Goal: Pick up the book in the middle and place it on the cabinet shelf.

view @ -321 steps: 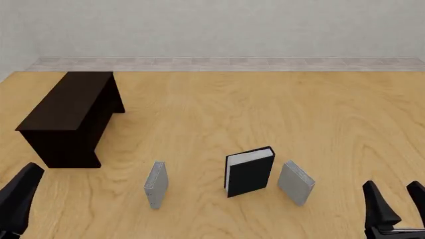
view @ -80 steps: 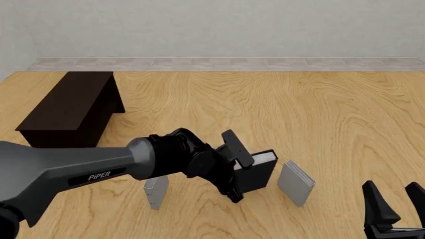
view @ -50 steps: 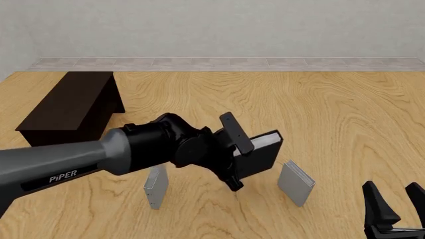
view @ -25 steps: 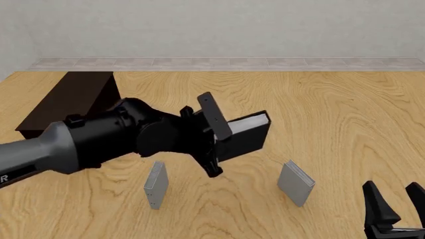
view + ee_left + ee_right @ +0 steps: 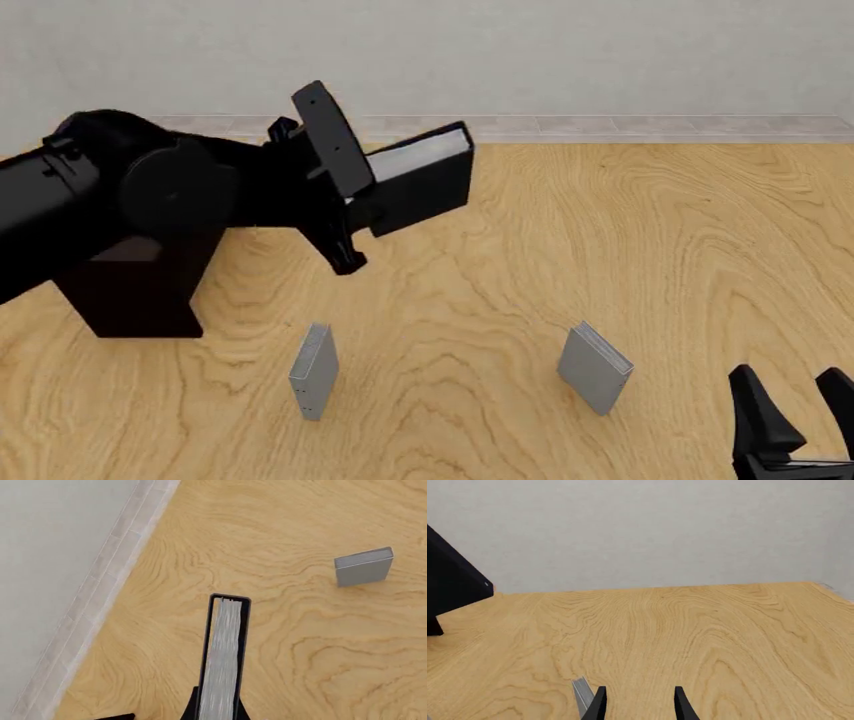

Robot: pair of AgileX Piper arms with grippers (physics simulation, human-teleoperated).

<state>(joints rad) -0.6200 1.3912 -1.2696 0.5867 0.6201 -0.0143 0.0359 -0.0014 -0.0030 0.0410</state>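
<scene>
The left claw (image 5: pixel 350 195) is clenched on the book (image 5: pixel 420 178), one finger lying across the near cover and the other hidden behind it. In the left wrist view the book (image 5: pixel 225 655) runs straight out from between the fingers, its white page edges framed by the two black covers, so the grasp looks square and centred on the spine end. In the front view the book is well clear of the table (image 5: pixel 641 240), tilted, with its free end pointing up and away from the claw toward the right.

The pick-up is done. What is left is the carry and the set-down: the cabinet shelf (image 5: pixel 134 290) sits below and to the left of the claw, largely hidden behind the left arm, and the book is not yet over its flat top. Judging from this, the arm must swing further left, bring the book level, lower it onto the top and let go.

Further out, the two grey books stand on the table below the claw: the left grey book (image 5: pixel 312 370) almost straight beneath it, the right grey book (image 5: pixel 594 366) off to the right and about as far from the camera. One of them (image 5: pixel 363 566) shows past the held book in the left wrist view.

The right claw (image 5: pixel 794 420) rests low at the near right edge, well apart from everything, its fingers spread and grasping nothing; the right wrist view shows bare table between them.
</scene>
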